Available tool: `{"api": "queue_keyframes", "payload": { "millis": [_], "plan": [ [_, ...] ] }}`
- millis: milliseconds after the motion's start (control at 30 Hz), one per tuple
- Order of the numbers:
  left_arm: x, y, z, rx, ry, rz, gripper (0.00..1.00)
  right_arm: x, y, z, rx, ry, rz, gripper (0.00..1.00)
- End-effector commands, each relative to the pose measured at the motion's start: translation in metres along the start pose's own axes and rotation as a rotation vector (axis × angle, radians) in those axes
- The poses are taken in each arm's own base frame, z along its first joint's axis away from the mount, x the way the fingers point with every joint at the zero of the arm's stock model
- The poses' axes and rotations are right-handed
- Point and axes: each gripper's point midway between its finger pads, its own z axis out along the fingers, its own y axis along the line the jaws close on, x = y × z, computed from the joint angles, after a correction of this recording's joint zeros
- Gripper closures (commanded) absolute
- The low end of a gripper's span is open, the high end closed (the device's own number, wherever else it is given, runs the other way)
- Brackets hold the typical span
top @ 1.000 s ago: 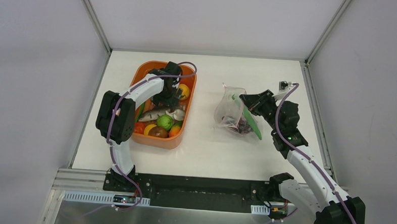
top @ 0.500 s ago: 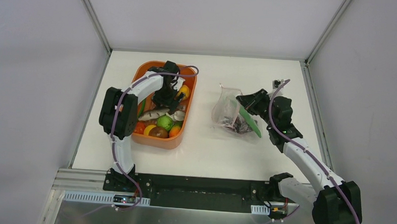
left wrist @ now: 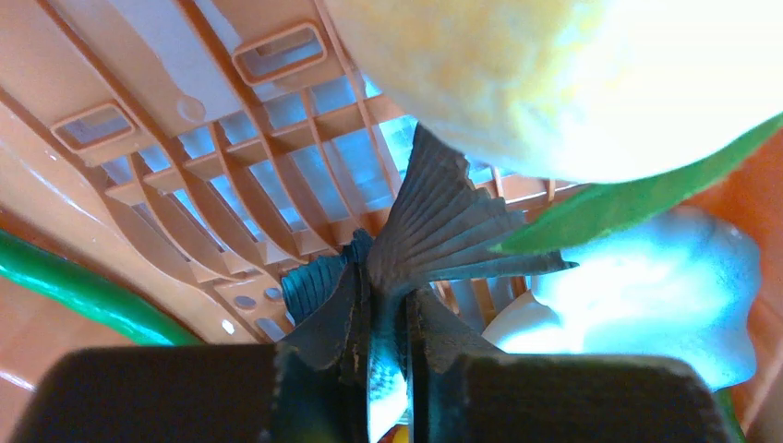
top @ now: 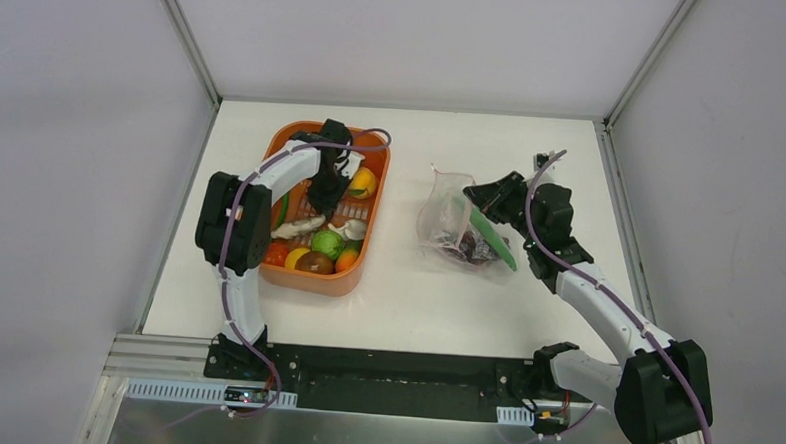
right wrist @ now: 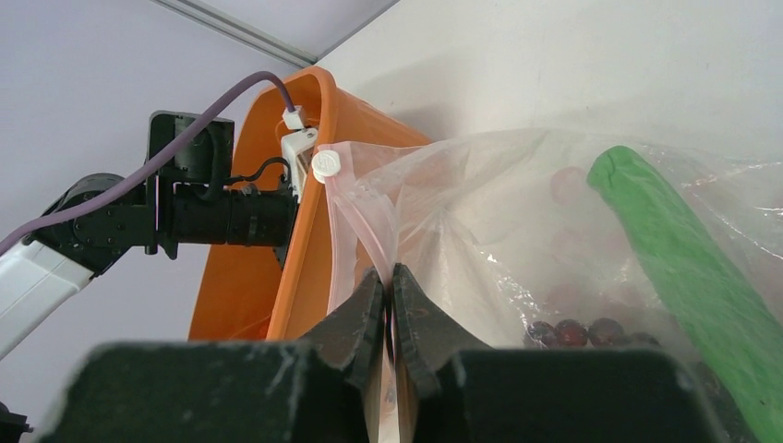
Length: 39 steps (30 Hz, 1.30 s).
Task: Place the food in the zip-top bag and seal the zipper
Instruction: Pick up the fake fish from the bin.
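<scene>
My left gripper [top: 328,203] reaches down into the orange basket [top: 272,149] and is shut on the tail fin of the grey fish [left wrist: 443,226]. The fish [top: 299,226] lies among round fruits. A yellow fruit [left wrist: 517,83] sits just beyond the tail. My right gripper [right wrist: 388,281] is shut on the edge of the clear zip-top bag [right wrist: 480,212], holding its mouth up beside the basket. The pink zipper [right wrist: 362,231] runs up from the jaws. Inside the bag [top: 445,222] lie a long green pod [right wrist: 683,268] and dark grapes [right wrist: 577,330].
Green, orange, red and brown fruits [top: 325,243] fill the near end of the basket, with a white piece [top: 355,226] next to them. A green strand [left wrist: 83,286] crosses the basket floor. Walls and metal rails [top: 611,172] border the table.
My left gripper has closed on the fish's tail, and the fish has shifted a little to the left. The right arm has drawn the bag slightly toward the basket.
</scene>
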Motion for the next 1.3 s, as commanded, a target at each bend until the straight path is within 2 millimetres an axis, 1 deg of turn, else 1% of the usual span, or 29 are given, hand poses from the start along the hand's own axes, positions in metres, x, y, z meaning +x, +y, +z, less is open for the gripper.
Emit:
{"api": "queue_keyframes", "payload": {
  "millis": [0,33,133,267,333,400,500,567,600,700,800,967,1167,1233,1267],
  "plan": [
    [0.004,-0.009,-0.015,0.017,-0.067,-0.043,0.97,-0.027,0.036,-0.002,-0.109,-0.067,-0.027,0.91],
    [0.001,-0.006,-0.024,-0.002,-0.109,-0.050,1.00,-0.028,0.038,-0.003,-0.113,-0.071,-0.028,0.91],
    [-0.007,-0.002,-0.043,-0.034,-0.194,-0.071,1.00,-0.029,0.041,-0.008,-0.124,-0.080,-0.030,0.91],
    [-0.009,0.005,-0.068,-0.090,-0.274,-0.117,1.00,-0.033,0.049,-0.018,-0.146,-0.101,-0.032,0.91],
    [-0.011,0.005,-0.083,-0.096,-0.328,-0.142,1.00,-0.033,0.051,-0.022,-0.153,-0.104,-0.030,0.91],
    [-0.011,0.003,-0.102,-0.090,-0.391,-0.155,1.00,-0.032,0.051,-0.024,-0.145,-0.098,-0.021,0.91],
    [-0.015,-0.012,-0.137,-0.020,-0.503,-0.175,1.00,-0.030,0.049,-0.026,-0.124,-0.084,0.008,0.91],
    [-0.018,-0.023,-0.161,0.034,-0.586,-0.182,1.00,-0.029,0.051,-0.028,-0.128,-0.077,0.028,0.91],
    [-0.020,-0.029,-0.178,0.066,-0.649,-0.186,1.00,-0.029,0.052,-0.029,-0.129,-0.073,0.037,0.91],
    [-0.025,-0.045,-0.216,0.158,-0.790,-0.196,1.00,-0.028,0.056,-0.033,-0.140,-0.065,0.057,0.91],
    [-0.029,-0.056,-0.253,0.230,-0.946,-0.231,1.00,-0.025,0.059,-0.038,-0.152,-0.056,0.066,0.91],
    [-0.037,-0.076,-0.310,0.415,-1.199,-0.308,1.00,-0.020,0.062,-0.046,-0.173,-0.043,0.090,0.91],
    [-0.042,-0.103,-0.362,0.673,-1.355,-0.357,1.00,-0.020,0.069,-0.052,-0.211,-0.049,0.134,0.92],
    [-0.044,-0.113,-0.375,0.768,-1.415,-0.370,1.00,-0.020,0.070,-0.053,-0.215,-0.051,0.143,0.92],
    [-0.045,-0.116,-0.378,0.812,-1.435,-0.385,1.00,-0.021,0.071,-0.053,-0.219,-0.053,0.148,0.92]
  ]
}}
